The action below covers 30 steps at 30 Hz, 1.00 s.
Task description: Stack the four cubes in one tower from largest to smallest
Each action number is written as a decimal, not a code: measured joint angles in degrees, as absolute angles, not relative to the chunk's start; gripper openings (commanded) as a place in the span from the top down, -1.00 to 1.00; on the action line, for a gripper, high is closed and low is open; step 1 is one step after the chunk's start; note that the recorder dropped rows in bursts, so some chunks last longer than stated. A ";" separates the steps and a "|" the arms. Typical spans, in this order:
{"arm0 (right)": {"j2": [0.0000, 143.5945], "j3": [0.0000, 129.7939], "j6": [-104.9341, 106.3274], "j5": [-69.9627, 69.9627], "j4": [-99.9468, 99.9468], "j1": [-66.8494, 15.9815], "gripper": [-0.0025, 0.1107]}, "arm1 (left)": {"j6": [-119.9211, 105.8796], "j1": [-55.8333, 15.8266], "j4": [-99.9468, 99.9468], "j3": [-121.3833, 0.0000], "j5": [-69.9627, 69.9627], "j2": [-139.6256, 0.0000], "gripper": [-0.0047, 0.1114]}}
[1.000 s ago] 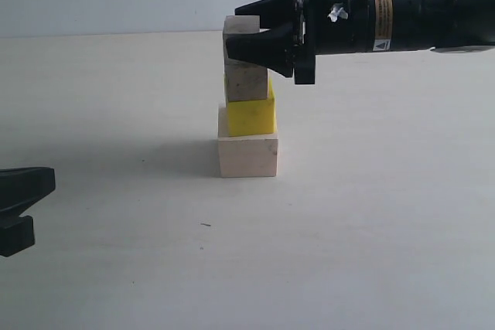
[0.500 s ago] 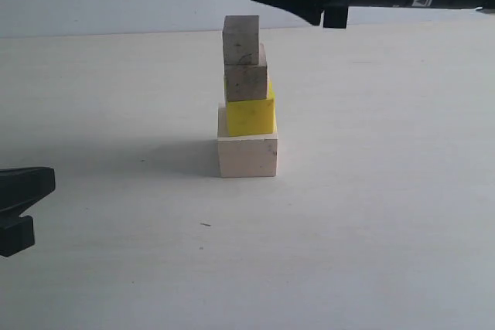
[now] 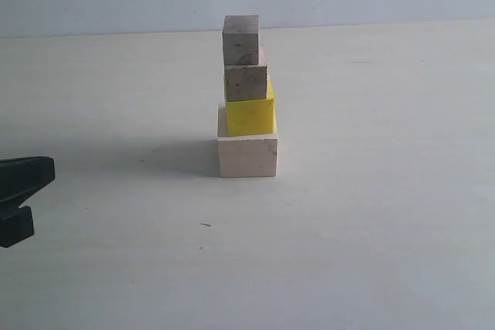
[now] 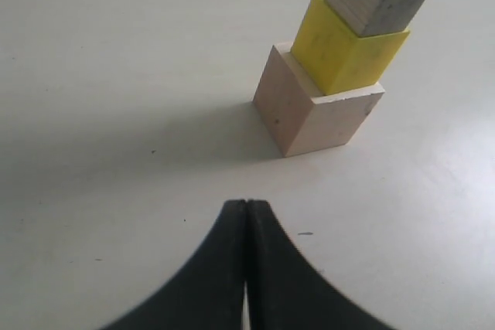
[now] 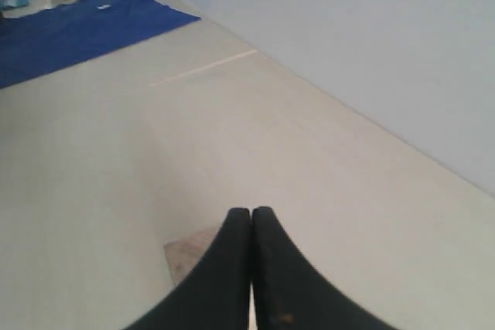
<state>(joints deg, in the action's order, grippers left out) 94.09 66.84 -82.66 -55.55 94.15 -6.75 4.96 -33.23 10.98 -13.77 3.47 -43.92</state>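
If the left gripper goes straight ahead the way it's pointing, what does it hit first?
Probably the large cube. The shut left gripper points at about its near corner, with only bare table between. It might just slip past that corner, since depth is unclear.

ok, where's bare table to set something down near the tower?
Right of the tower: wide bare table. In front of it: bare too. Left: bare up to the left end effector. Only crowding: the tower itself; the right end effector hangs above, off to its right.
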 measured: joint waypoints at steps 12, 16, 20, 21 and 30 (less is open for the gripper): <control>78.45 65.26 -102.66 -28.61 99.82 -6.75 0.96 | 4.96 -33.23 11.13 -13.77 1.41 -43.92 0.92; 66.52 65.18 -103.14 -18.41 99.94 -6.75 0.96 | 4.96 -33.23 13.09 -13.77 -1.49 -43.92 0.92; 56.04 63.05 -98.74 -14.02 99.94 -6.75 0.96 | 4.36 -33.23 13.55 -14.45 -4.51 -41.34 0.92; 54.44 61.78 -97.95 -13.19 99.94 -6.75 0.96 | 3.36 -33.23 13.55 -15.46 -4.51 -40.62 0.92; 37.24 48.21 -95.10 -10.17 99.94 -6.75 0.96 | -8.51 -33.23 13.43 -40.65 1.45 -38.09 0.92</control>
<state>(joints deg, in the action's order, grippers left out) 37.24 48.21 -95.10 -10.17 99.94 -6.75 -8.51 -33.23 13.43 -40.65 1.45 -38.09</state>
